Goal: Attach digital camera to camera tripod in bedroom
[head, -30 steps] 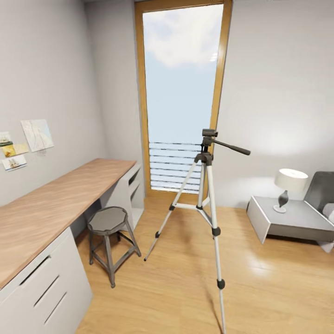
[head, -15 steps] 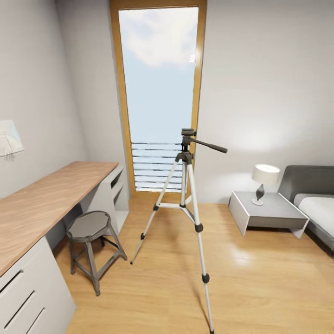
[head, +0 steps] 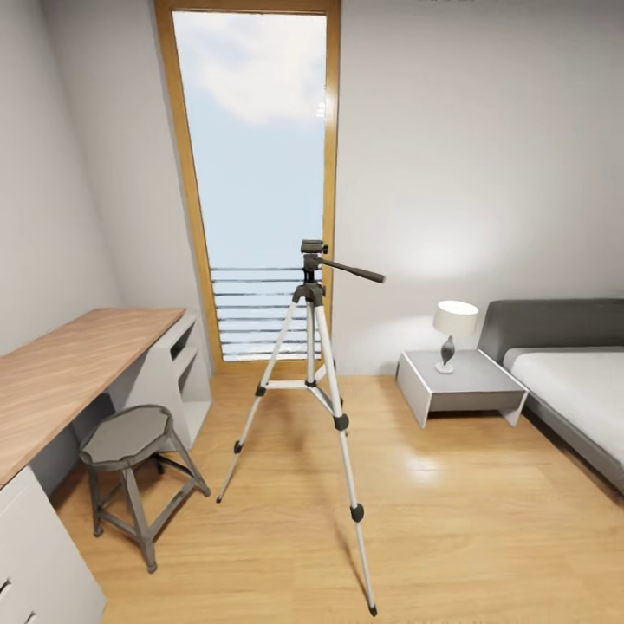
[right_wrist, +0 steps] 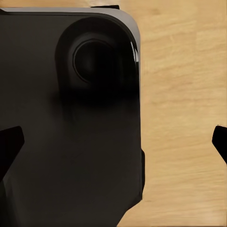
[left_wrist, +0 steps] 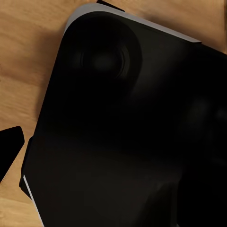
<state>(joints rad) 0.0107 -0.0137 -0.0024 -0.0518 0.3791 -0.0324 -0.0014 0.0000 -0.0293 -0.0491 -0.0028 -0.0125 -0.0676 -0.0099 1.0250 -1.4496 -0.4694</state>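
Head view: tall silver-legged, black-headed camera tripod (head: 312, 347), top bare, attaching undone; right gripper (right_wrist: 113, 144) spread wide, empty, above light wood floor (right_wrist: 184, 94); left gripper (left_wrist: 109, 156) opening impossible to tell.

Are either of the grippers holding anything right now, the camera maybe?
Nothing is held. In the wrist views the right gripper and left gripper's fingertips hang with nothing between them, over the robot's black base. The camera tripod stands bare-headed.

Head cam sits high, facing across the bedroom at the window (head: 251, 173), with the camera tripod (head: 314, 381) mid-distance. Both my wrist cams point down, close over my black base (left_wrist: 118, 132). All three share the wood floor (head: 451, 520).
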